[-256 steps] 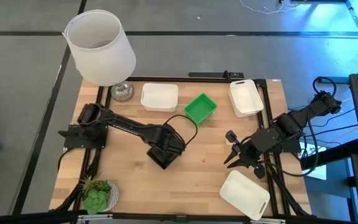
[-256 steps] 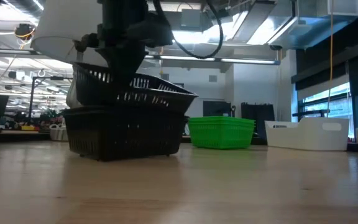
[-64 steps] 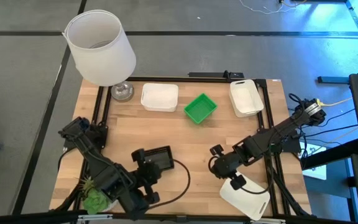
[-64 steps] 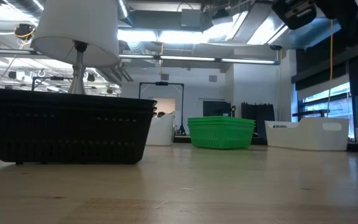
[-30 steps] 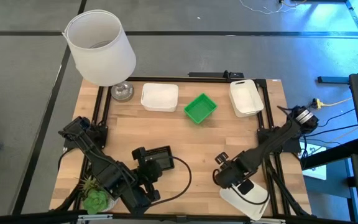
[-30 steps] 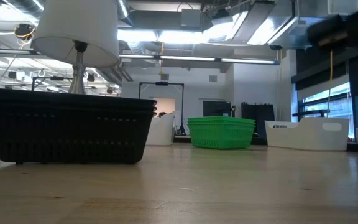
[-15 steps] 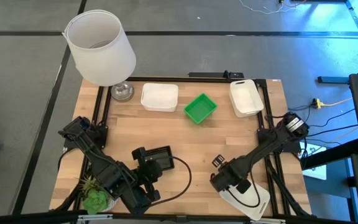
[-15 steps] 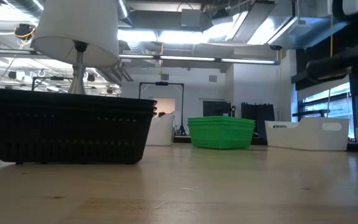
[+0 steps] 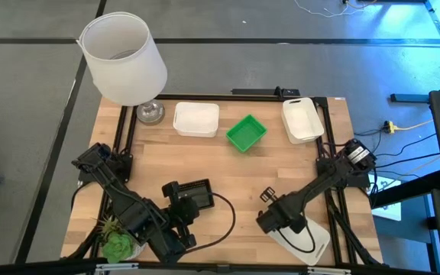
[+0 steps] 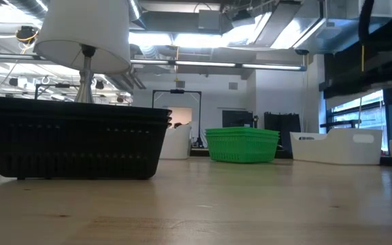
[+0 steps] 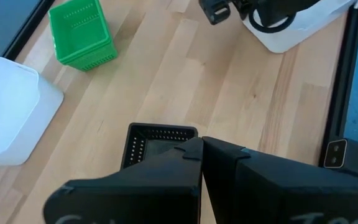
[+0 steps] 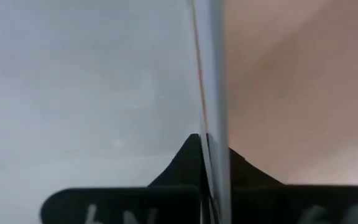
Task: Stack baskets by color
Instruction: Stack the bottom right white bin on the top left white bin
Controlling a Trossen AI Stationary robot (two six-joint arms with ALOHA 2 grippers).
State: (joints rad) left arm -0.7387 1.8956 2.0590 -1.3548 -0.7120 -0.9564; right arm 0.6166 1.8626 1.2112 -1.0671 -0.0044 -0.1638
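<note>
- The right gripper [image 9: 275, 227] has its jaws closed on the left rim of the near-right white basket [image 9: 312, 243], whose long axis runs diagonally toward the near right.
- The left gripper [image 11: 201, 155], closed and empty, waits near-left beside the black baskets [image 9: 195, 194].
- The other white baskets [image 9: 196, 119] lie at the far edge.

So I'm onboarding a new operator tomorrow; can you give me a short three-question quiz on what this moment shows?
1. True or false: the right gripper is shut on the rim of the white plastic basket at the table's near right corner.
2. Which colour is the small plastic basket standing between the two white plastic baskets at the far edge? A) black B) green C) blue
3. Fill in: the left gripper is shut, above the ____ mesh basket stack.

Key: 1 true; 2 B; 3 black.
</note>
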